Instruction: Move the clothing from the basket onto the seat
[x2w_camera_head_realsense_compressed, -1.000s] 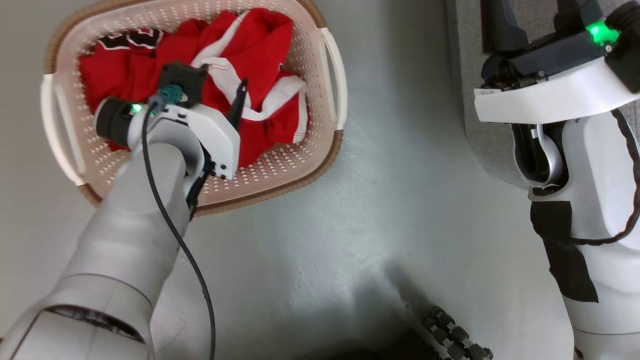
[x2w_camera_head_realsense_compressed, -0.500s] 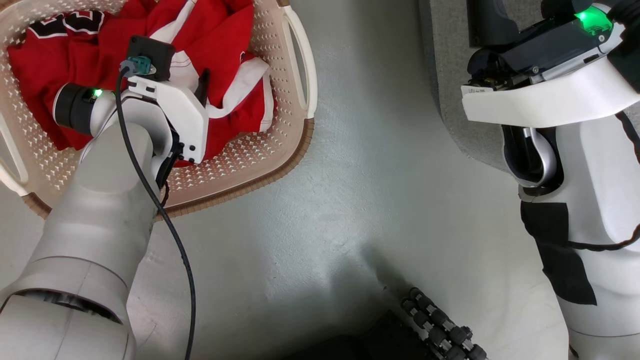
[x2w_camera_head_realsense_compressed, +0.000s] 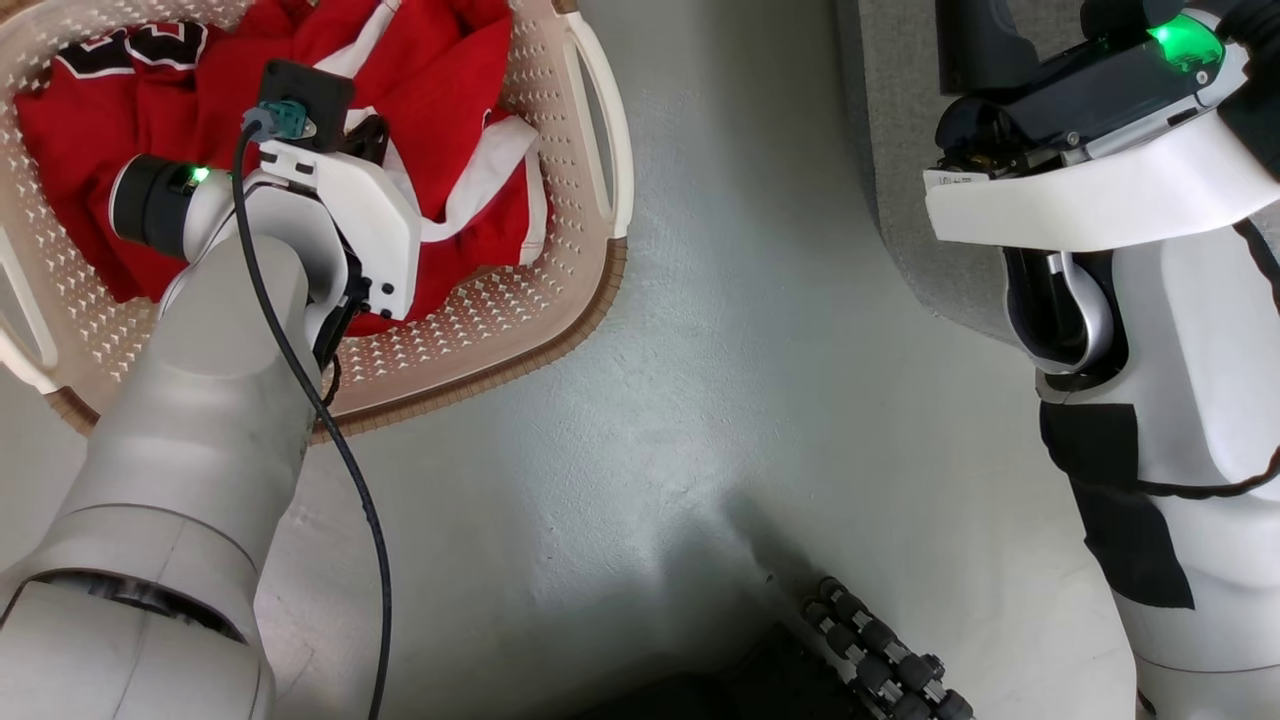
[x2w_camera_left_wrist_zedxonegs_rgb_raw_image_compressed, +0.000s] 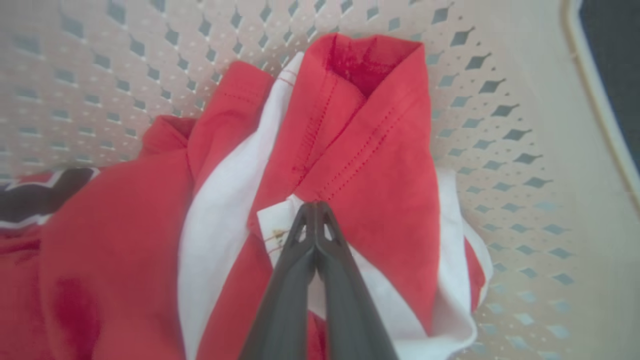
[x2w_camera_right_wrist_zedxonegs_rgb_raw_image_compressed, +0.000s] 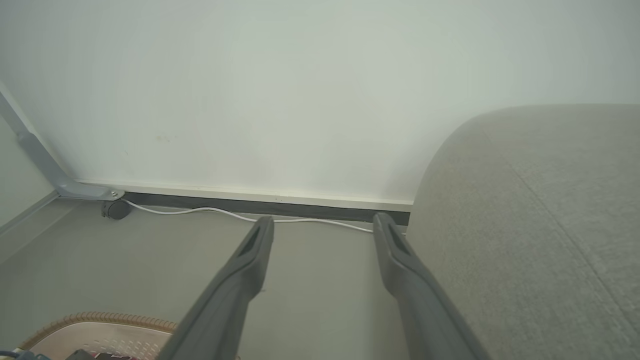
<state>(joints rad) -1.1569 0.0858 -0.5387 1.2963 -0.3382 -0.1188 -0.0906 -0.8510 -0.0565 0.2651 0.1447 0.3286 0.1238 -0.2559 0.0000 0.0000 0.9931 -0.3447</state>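
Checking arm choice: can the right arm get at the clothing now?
Probably not: the right gripper hangs open by the seat, across the floor from the basket, and the left arm lies over the clothing.

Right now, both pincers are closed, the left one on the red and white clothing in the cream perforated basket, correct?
No: the right pincer stands open, as the right wrist view shows. The left pincer is closed on the red and white clothing in the cream perforated basket.
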